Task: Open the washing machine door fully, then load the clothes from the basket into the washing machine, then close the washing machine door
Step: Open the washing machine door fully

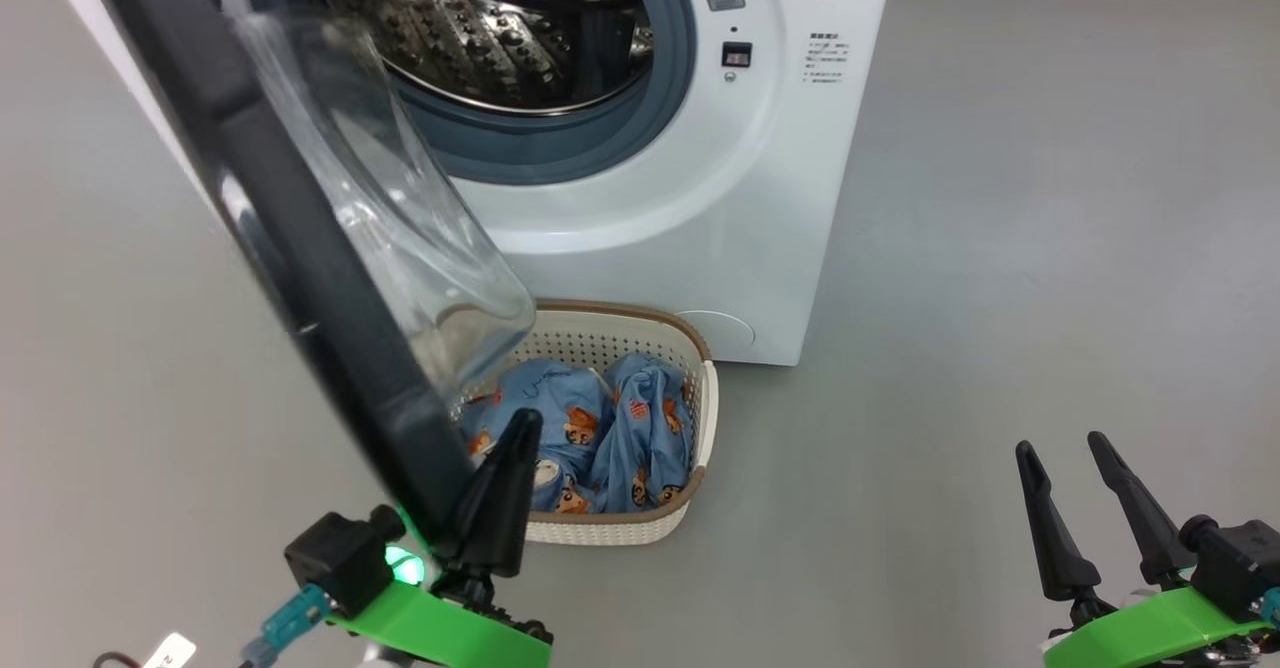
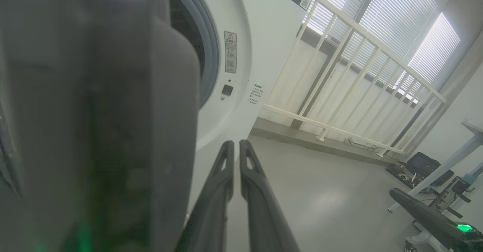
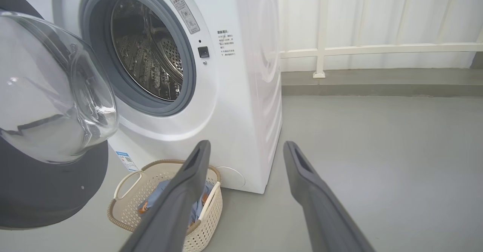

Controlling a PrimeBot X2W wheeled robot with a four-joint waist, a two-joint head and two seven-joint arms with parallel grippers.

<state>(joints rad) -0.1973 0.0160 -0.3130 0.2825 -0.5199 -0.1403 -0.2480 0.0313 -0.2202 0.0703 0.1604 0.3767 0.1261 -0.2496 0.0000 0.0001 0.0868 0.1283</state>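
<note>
- Left gripper (image 1: 522,423): fingers together, empty, at door's (image 1: 300,248) lower edge, inner side; nearer arm.
- Right gripper (image 1: 1060,443): spread, empty, well right of door.
- Clothes (image 1: 590,433): in basket (image 1: 620,307) under door.

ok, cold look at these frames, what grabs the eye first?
The washing machine door, glossy black with a bulging glass window, stands open across the head view's left, baring the steel drum at top. Below it the basket holds the blue bear-print clothes. The left gripper sits shut at the door's lower edge; the right gripper is open at lower right.
</note>
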